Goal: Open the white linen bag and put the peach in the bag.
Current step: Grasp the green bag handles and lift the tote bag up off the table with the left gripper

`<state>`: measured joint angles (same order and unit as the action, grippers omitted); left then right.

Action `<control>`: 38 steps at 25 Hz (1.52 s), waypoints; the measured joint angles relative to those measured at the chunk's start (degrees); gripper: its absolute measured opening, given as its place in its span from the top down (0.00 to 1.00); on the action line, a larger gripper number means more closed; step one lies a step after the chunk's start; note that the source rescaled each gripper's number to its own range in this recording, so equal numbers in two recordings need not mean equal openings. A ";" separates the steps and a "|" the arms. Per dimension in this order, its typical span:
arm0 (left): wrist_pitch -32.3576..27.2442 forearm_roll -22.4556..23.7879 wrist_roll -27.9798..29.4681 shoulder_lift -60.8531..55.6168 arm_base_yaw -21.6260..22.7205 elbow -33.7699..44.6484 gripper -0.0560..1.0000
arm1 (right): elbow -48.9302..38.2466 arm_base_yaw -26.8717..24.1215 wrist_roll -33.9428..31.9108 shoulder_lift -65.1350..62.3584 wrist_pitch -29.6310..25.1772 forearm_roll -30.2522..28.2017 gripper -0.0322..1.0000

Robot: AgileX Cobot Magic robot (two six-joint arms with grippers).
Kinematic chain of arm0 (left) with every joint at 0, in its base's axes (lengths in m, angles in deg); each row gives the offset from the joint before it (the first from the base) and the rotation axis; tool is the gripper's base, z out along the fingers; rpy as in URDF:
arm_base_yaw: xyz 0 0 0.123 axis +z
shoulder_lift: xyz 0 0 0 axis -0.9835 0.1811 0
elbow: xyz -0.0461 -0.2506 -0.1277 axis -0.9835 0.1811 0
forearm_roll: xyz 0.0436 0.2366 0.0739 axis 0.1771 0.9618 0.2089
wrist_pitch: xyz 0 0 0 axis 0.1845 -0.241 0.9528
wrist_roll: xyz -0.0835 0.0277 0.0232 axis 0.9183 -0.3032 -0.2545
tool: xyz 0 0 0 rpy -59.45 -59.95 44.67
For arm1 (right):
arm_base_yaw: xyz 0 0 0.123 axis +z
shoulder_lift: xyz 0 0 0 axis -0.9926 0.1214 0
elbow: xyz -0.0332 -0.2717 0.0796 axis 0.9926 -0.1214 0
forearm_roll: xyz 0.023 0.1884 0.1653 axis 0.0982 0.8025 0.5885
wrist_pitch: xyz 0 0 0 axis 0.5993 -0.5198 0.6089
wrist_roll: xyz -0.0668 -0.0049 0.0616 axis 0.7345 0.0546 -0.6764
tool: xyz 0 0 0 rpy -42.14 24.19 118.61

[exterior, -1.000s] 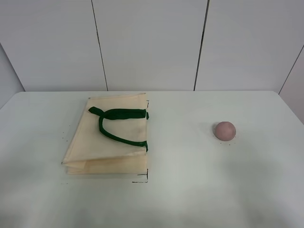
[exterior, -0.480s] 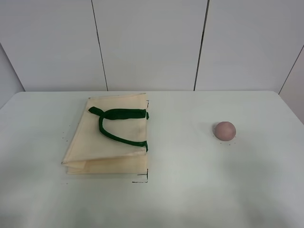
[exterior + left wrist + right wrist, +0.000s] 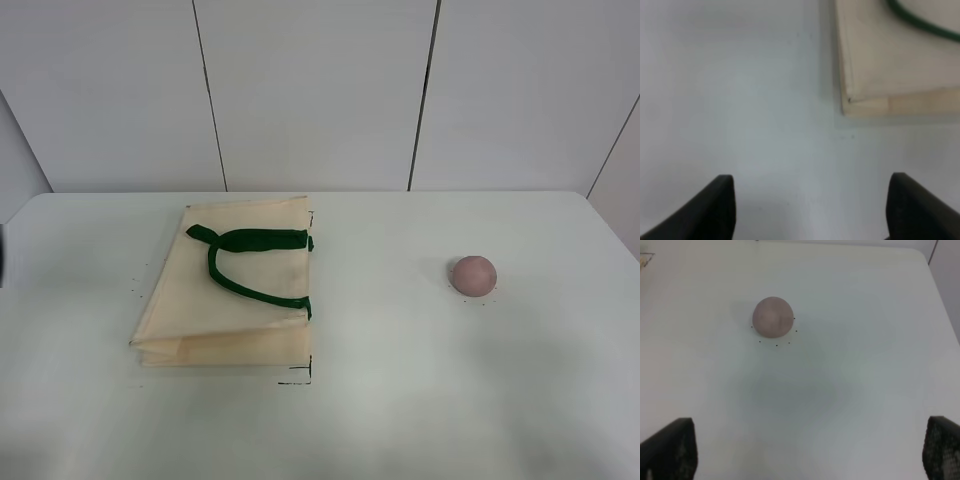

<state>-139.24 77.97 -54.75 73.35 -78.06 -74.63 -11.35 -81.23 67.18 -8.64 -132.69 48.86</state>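
Plainly, the bag lies flat and folded on the left half of the table, its mouth shut. Its green handles lie limp across the top layer. The peach sits well apart from it on the right half, alone inside a ring of small black dots.

We judge the opening step to be the likeliest place for trouble. The cloth layers lie pressed on one another, so a pinch at the edge could catch both. The whole bag would then lift or slide instead of parting. A pull on one handle alone might only drag the bag across the smooth top. The peach is round, so a finger touching it off centre could send it rolling toward the table's right edge.

The left gripper has its fingers spread wide over bare table, just beside a corner of the bag, holding nothing. The right gripper also has its fingers wide apart and empty, with the peach ahead of them.

In both wrist views only the dark fingertips show, cut off by the frame. The high view shows neither arm clearly. A dark sliver at its left edge is too small for us to name. We cannot see inside the bag.
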 joint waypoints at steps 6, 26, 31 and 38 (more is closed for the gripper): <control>0.30 0.05 0.00 28.09 0.00 -14.46 0.00 | 0.00 0.00 0.00 0.00 0.00 0.00 0.00; 2.58 -4.23 11.14 74.67 -13.88 -45.72 0.00 | 0.00 0.00 0.00 0.00 0.00 0.00 0.00; 3.74 -4.36 13.07 80.92 -18.43 -50.62 0.00 | 0.00 0.00 0.00 0.00 0.00 0.00 0.00; 4.95 -1.44 14.06 86.01 -18.44 -53.00 0.00 | 0.00 0.00 0.00 0.00 0.00 0.00 0.00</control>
<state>-134.29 76.53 -40.70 159.37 -96.51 -127.64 -11.35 -81.23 67.18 -8.64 -132.69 48.86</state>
